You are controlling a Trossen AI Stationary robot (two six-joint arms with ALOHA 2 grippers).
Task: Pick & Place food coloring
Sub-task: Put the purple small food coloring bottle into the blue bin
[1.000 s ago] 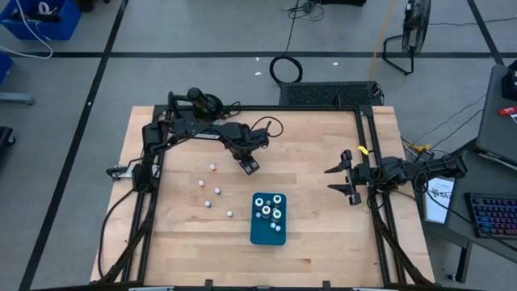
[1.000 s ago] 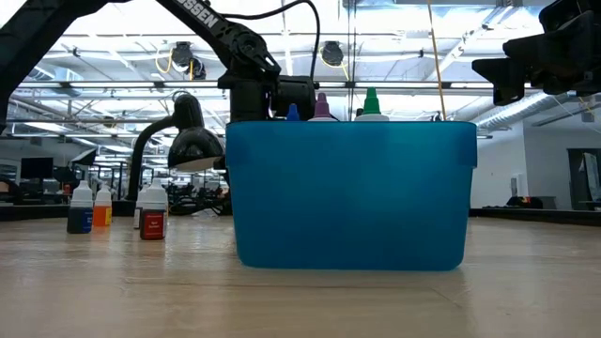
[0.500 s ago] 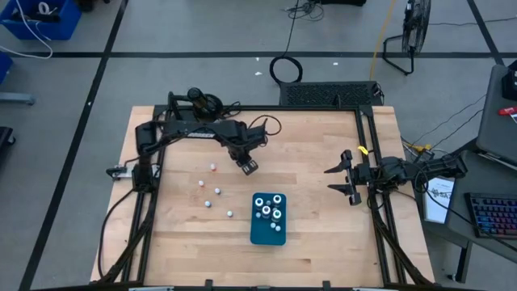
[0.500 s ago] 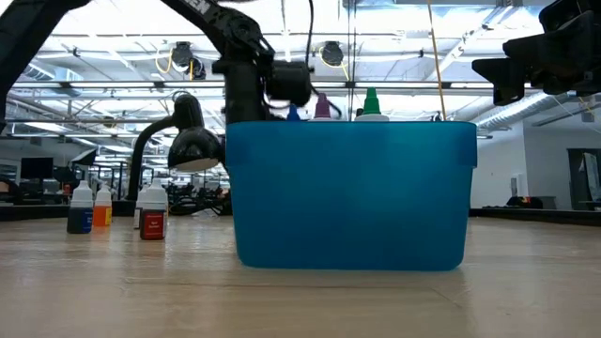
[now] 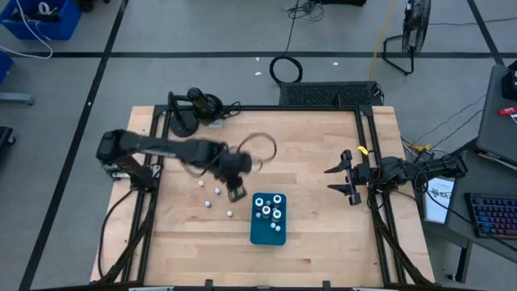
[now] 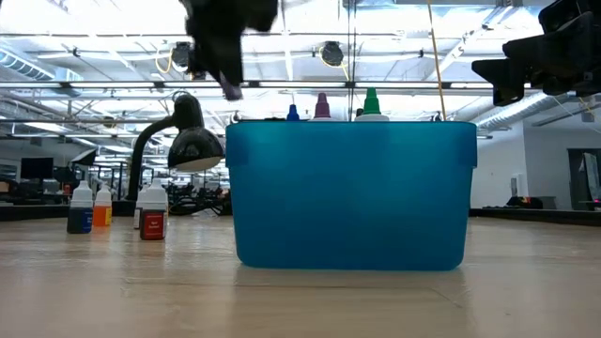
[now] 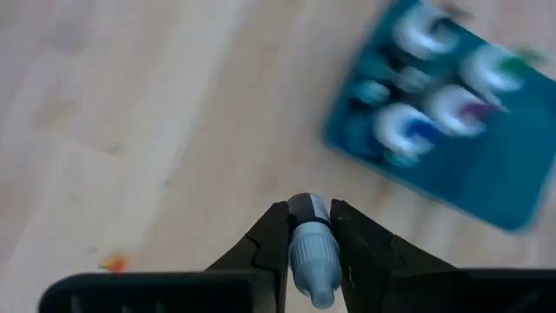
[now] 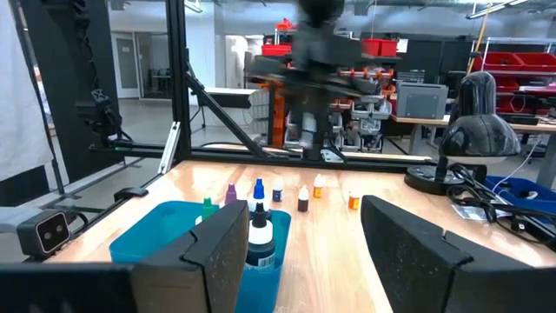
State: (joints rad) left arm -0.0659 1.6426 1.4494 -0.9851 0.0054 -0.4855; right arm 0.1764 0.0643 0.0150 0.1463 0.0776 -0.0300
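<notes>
One small bottle (image 7: 308, 248) is sitting clamped in the left gripper (image 7: 308, 228).
It is hanging above the table (image 5: 323, 234) near the teal tray (image 7: 486, 178); the right gripper (image 5: 346, 183) is waiting, fingers apart, near the table's right edge.

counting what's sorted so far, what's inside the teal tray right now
The teal tray holds several white-capped food coloring bottles standing upright, about nine from above. From table height its wall hides their bodies; only the tips show. The left hand carries another bottle, not yet in.
</notes>
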